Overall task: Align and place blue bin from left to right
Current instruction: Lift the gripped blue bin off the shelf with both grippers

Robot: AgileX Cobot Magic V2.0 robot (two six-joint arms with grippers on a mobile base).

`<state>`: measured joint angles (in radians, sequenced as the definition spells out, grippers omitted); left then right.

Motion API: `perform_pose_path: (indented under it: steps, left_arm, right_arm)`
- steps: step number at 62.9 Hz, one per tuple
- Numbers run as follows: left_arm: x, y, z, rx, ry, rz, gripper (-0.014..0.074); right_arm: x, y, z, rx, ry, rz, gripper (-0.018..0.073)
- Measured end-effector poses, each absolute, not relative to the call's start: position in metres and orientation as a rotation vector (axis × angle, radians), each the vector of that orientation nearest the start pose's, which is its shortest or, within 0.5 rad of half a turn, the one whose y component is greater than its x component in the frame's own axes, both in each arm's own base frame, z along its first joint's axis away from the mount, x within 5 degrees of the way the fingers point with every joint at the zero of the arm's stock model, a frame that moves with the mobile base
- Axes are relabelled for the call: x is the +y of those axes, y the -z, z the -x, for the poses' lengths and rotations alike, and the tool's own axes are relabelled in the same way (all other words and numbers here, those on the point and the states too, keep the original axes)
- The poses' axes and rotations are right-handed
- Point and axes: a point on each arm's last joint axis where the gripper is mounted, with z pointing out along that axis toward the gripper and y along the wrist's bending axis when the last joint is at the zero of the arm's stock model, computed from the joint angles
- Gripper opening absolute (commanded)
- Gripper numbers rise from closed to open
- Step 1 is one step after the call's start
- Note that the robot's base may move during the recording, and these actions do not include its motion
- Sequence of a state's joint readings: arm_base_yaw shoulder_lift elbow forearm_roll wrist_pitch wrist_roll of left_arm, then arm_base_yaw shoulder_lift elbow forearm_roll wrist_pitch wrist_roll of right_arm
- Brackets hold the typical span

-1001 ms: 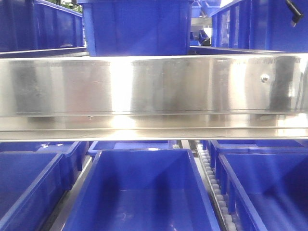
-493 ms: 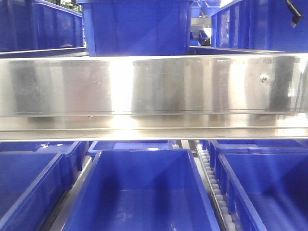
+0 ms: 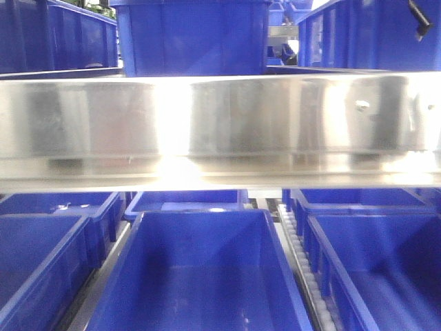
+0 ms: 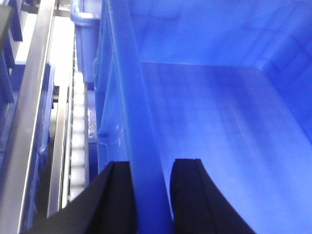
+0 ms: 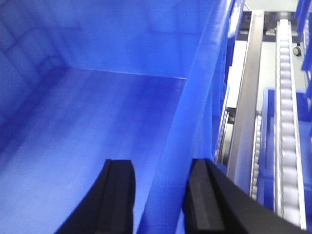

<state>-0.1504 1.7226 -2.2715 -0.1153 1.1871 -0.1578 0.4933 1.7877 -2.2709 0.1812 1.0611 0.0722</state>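
The left gripper [image 4: 151, 197] sits at 6 o'clock in its wrist view. Its two black fingers [image 4: 116, 200] straddle the left wall of the blue bin [image 4: 219, 122], one outside and one inside. Both press against the rim, pinching it. The bin's bare floor spreads from the fingers toward 1 o'clock. Outside the wall, toward 9 o'clock, a white roller track [image 4: 78, 146] runs alongside the bin, with a steel rail [image 4: 29, 122] just beyond it.

The right gripper [image 5: 161, 197] mirrors this at 6 o'clock in its own view, its fingers [image 5: 119, 195] clamped on the bin's right wall, one on each face. The bin's interior lies toward 10 o'clock. A second rail [image 5: 243, 122] and a second roller track [image 5: 287, 122] lie toward 3 o'clock.

In the front view a shiny shelf beam [image 3: 220, 124] crosses the middle. Below it, at 6 o'clock, an open centre bin [image 3: 200, 276] sits between a left-lane bin [image 3: 34, 269] at 8 o'clock and a right-lane bin [image 3: 372, 269] at 4 o'clock. A roller strip [image 3: 303, 262] separates the centre and right lanes. An upper bin [image 3: 193, 38] stands above the beam at 12 o'clock. Whether the centre bin is the gripped one cannot be told here.
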Motion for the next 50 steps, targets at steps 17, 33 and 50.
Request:
perform_pose_path:
  steps: [17,33,50]
  left_arm:
    - [-0.0615,-0.5156,-0.3412,2.134,0.321,-0.01,-0.0111]
    - [-0.0615,-0.5161,-0.3415,2.128,0.321,-0.01,-0.0111]
    - [-0.0614,-0.5161,-0.3416,2.128,0.319,-0.009,-0.0111]
  right_arm:
    - [0.1912,-0.5013,-0.3257,2.058,-0.56,0.447,-0.0153]
    - [0.1911,-0.5013,-0.3258,2.058,-0.557,0.447,-0.0153]
    - [0.1912,-0.501,-0.326,2.058,-0.557,0.447,-0.0153]
